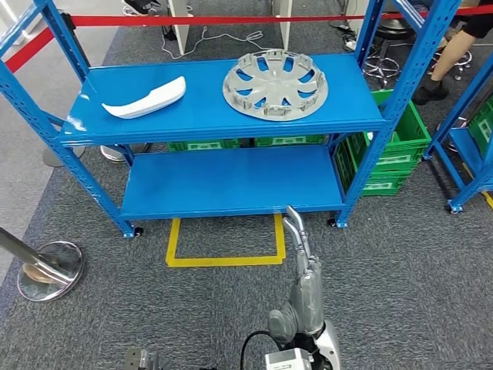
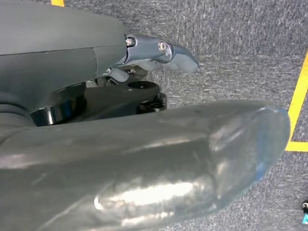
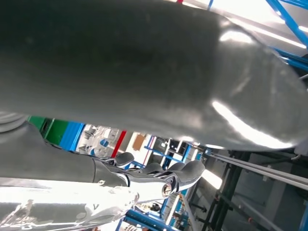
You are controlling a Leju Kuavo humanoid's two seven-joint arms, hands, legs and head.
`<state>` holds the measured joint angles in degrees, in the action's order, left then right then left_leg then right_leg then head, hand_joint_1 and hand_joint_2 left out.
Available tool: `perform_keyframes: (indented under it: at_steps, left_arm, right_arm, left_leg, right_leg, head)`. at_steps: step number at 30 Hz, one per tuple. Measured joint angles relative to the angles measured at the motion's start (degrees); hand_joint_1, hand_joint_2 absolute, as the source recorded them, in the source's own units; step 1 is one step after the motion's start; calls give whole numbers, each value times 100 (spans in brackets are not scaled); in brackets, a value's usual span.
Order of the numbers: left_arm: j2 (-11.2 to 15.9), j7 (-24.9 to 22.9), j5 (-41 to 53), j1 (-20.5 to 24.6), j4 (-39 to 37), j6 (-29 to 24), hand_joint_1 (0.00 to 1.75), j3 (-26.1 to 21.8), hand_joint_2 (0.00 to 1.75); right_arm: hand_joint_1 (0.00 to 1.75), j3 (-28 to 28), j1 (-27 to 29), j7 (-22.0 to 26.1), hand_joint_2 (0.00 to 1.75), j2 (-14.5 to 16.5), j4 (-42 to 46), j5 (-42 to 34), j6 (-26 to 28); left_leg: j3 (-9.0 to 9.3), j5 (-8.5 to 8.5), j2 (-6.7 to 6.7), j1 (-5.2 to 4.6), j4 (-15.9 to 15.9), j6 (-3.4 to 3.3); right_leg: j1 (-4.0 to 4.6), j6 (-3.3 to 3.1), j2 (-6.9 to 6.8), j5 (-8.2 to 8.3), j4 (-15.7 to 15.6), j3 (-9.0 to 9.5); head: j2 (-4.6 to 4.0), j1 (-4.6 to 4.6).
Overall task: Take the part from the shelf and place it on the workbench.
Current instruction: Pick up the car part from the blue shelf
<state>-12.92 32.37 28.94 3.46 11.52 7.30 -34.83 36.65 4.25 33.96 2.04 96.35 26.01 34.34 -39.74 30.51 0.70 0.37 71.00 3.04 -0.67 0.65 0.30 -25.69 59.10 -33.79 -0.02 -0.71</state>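
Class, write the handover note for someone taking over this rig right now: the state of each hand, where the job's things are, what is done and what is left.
Right hand: raised in front of the shelf, fingers straight and apart, holding nothing.
Left hand: hanging over the grey carpet, holding nothing.
Things: the silver wheel cover and the white curved part both lie on the top level of the blue shelf, cover to the right, white part to the left, apart from each other.
Done: nothing picked yet.
Left: reach to the top level, take the part, carry it to the workbench and set it down.
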Motion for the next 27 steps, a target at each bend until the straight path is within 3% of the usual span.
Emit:
perform_keyframes:
  at_steps: [2,4,8,10,12,13,14,15,17,19,22,24,27]
  left_arm:
    - [-2,-4,23,8,0,-75,0,-1,0]
    - [-8,-29,47,21,0,-139,0,-1,0]
    - [-13,-77,65,7,0,-198,0,-2,0]
    - [-13,-132,87,9,0,-230,0,-3,0]
    - [-13,-222,136,5,0,-268,0,-3,0]
    - [-12,-264,161,1,0,-290,0,-3,0]
    - [-12,-292,180,-2,0,-306,0,-3,0]
    - [-12,-308,196,-3,0,-321,0,-3,0]
    - [-15,-327,215,-1,0,-339,0,-3,0]
    - [-16,-336,225,0,0,-354,0,-3,0]
    - [-20,-348,228,6,0,-392,0,-3,0]
    - [-24,-355,229,14,0,-428,0,-3,0]
    - [-25,-369,231,12,0,-454,0,-6,0]
  right_arm:
    - [0,-14,7,-2,0,4,1,1,5]
    - [0,-29,15,-3,0,8,1,2,12]
    - [0,-45,22,-4,0,10,2,6,21]
    - [0,-51,22,-4,0,9,2,14,20]
    - [0,-55,25,-4,0,8,1,19,7]
    - [0,-56,28,-5,0,8,-1,20,-4]
    - [0,-57,30,-7,0,8,-2,19,-17]
    - [0,-58,32,-8,0,8,-3,19,-27]
    - [0,-59,30,-10,0,8,-3,19,-40]
    - [0,-58,31,-13,0,10,-3,17,-50]
    - [0,-58,44,-117,0,14,-3,-62,-121]
    - [0,-62,52,-265,0,19,-4,-239,-233]
    - [0,-75,68,-408,0,25,-21,-422,-350]
  left_leg:
    - [367,-367,-14,14,-729,2]
    - [618,-501,-13,19,-1245,-48]
    - [653,-503,-1,16,-1360,-220]
    - [662,-512,-5,23,-1372,-282]
    - [663,-507,-9,6,-1372,-310]
    - [665,-505,-10,-2,-1371,-316]
    - [669,-503,-8,-7,-1371,-317]
    - [677,-501,-3,-10,-1371,-317]
    - [698,-491,9,-14,-1369,-299]
    - [698,-481,17,-31,-1356,-253]
    - [689,-493,15,-26,-1372,-161]
    - [622,-372,8,-18,-1225,-94]
    - [160,117,0,-11,-272,-26]
  right_leg:
    - [8,34,9,-8,11,6]
    - [34,94,19,-13,24,-11]
    - [28,215,13,-59,57,-42]
    - [23,254,7,-330,508,-249]
    - [24,266,6,-671,1258,-602]
    - [25,265,6,-744,1520,-730]
    - [26,259,6,-705,1573,-758]
    - [26,247,6,-567,1408,-677]
    - [27,216,6,-210,658,-296]
    - [34,184,13,-47,118,-22]
    - [53,111,31,-26,25,6]
    - [33,47,22,-5,-1,15]
    - [17,-10,2,2,-14,12]
  head:
    - [0,6]
    - [0,7]
    - [0,-16]
    - [0,-48]
    - [0,-72]
    - [0,-73]
    - [0,-74]
    - [0,-74]
    - [0,-75]
    - [0,-70]
    - [0,-64]
    - [0,-51]
    - [0,-19]
